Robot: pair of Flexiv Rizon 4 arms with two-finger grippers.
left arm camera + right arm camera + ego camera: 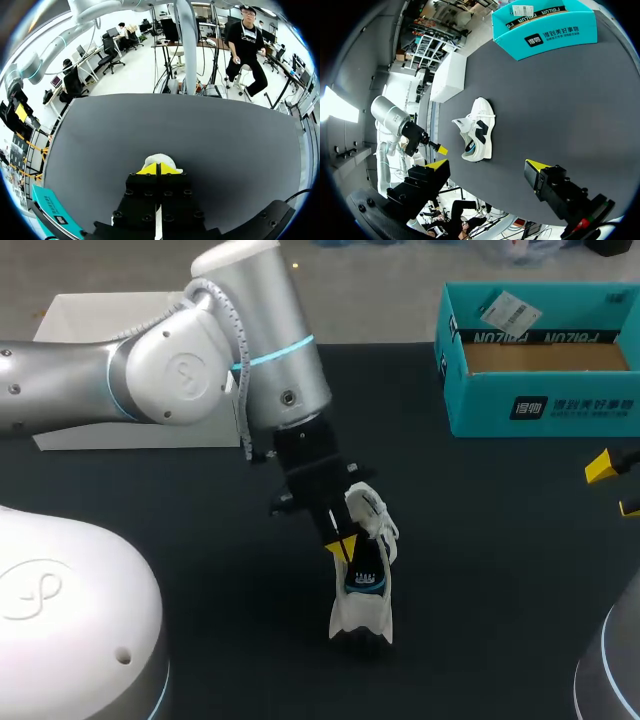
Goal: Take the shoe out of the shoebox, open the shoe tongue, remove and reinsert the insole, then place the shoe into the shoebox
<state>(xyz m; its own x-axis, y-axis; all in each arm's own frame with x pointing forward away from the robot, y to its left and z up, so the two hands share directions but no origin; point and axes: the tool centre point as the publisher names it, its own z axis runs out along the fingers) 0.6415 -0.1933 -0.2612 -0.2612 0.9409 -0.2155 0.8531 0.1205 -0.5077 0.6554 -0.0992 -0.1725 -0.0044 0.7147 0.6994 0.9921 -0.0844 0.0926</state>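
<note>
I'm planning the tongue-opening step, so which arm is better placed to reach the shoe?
Left. The left tool hangs just over the shoe, tips together; the right tool is open and well away from it.

A white box [100, 315] sits on the dark table [500, 570].

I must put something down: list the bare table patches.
Bare: black tabletop between the white sneaker, the teal cardboard shoebox and the right tool; also between the sneaker and the white rectangular box, under the left arm. Crowded: around the sneaker, the left tool close by.
</note>
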